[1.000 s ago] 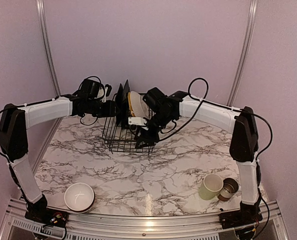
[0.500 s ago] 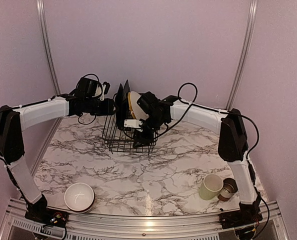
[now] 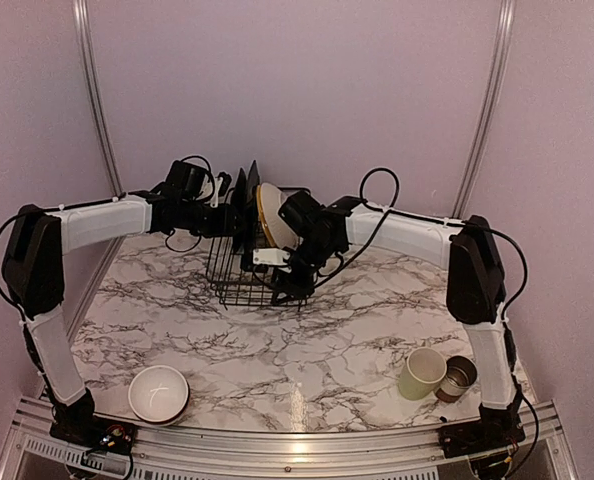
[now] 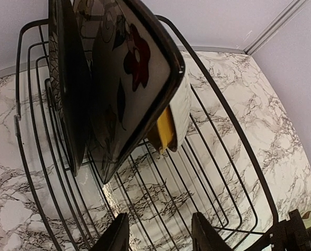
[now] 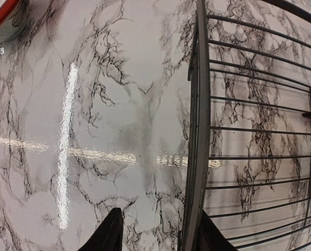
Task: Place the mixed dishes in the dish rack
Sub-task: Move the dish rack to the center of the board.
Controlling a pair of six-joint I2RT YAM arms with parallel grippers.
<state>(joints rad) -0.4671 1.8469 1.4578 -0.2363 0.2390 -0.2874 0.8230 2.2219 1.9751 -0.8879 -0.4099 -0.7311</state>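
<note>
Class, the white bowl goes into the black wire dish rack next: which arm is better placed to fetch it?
Left, probably: the white bowl sits near the left arm's base, across the marble table from the right arm's base.

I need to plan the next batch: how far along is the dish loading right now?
Done: two black square plates and the yellow plate stand in the dish rack. In hand: nothing. The left tool is open at the rack, and the right tool is open astride its rim. To load: the white bowl, green mug and grey-brown cup sit on the table.
</note>
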